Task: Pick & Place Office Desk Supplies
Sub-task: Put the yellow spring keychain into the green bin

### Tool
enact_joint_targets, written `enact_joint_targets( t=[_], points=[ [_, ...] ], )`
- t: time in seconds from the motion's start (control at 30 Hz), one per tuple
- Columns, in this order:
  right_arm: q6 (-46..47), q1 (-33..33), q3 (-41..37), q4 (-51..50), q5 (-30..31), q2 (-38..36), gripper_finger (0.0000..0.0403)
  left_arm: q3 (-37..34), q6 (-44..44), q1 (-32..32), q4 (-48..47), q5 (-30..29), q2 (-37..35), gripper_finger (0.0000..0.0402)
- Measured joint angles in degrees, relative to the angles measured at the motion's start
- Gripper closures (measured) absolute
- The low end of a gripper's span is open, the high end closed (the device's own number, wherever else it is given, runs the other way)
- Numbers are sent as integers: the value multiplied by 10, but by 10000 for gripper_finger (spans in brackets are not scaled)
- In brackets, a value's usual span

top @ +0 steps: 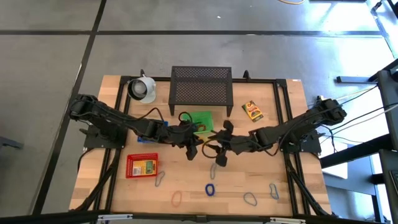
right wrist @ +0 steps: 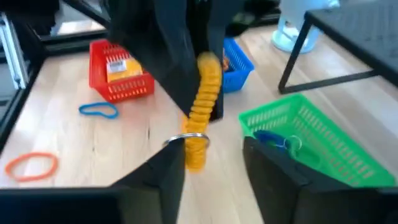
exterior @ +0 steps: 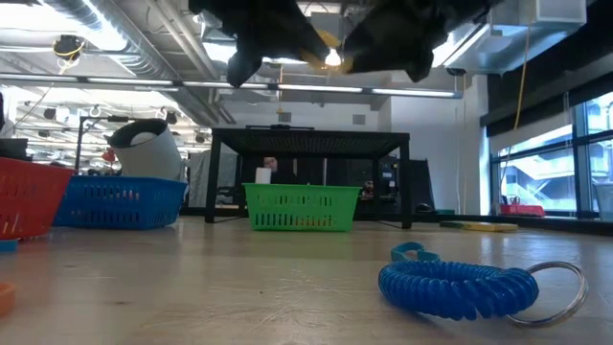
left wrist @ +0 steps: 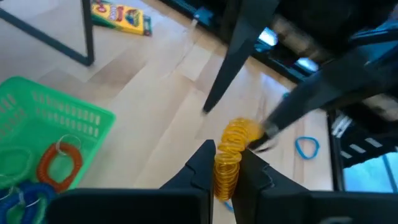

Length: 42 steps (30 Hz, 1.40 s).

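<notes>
A yellow coiled band with a metal ring at one end is held in the air over the middle of the table. My left gripper, reaching in from the table's left, is shut on it. My right gripper comes from the right and is open, its fingers on either side of the band's ring end. The green basket just beyond the grippers holds an orange coil and a blue one. Loose loops lie near the table's near edge. My left gripper pinches one end of the yellow coil between its two fingers. The coil runs on from the fingertips toward my right gripper and is lifted clear of the table. My right gripper: whether a finger touches the ring, I cannot tell.
A red basket holds a yellow crayon box; a blue basket stands beside the left arm. The black mesh stand and white cup are at the far side, another crayon box to the right. A blue coil lies near the front.
</notes>
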Motion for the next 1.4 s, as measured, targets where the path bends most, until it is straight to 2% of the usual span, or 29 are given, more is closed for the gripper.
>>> enact_joint_targets(
  t=[0.17,0.3,0.57,0.87,0.97,1.23,1.4],
  points=[
    [1,-7,17,-112,0,-46,184,1,0,16,-24,8,0,379],
    [2,-6,29,-181,-2,-89,166,1,0,41,-55,3,0,379],
    [50,-6,28,-258,-23,-143,172,-13,1,101,-158,-58,3,378],
    [142,-6,28,-350,-31,-142,189,-65,0,132,-129,-62,21,378],
    [180,-6,28,-379,-54,-142,192,-72,0,132,-112,-63,39,377],
    [290,12,28,-470,-162,-136,195,-72,1,132,-87,-62,92,377],
    [342,43,28,-478,-208,-124,195,-72,-14,131,-87,-51,105,377]
  ],
)
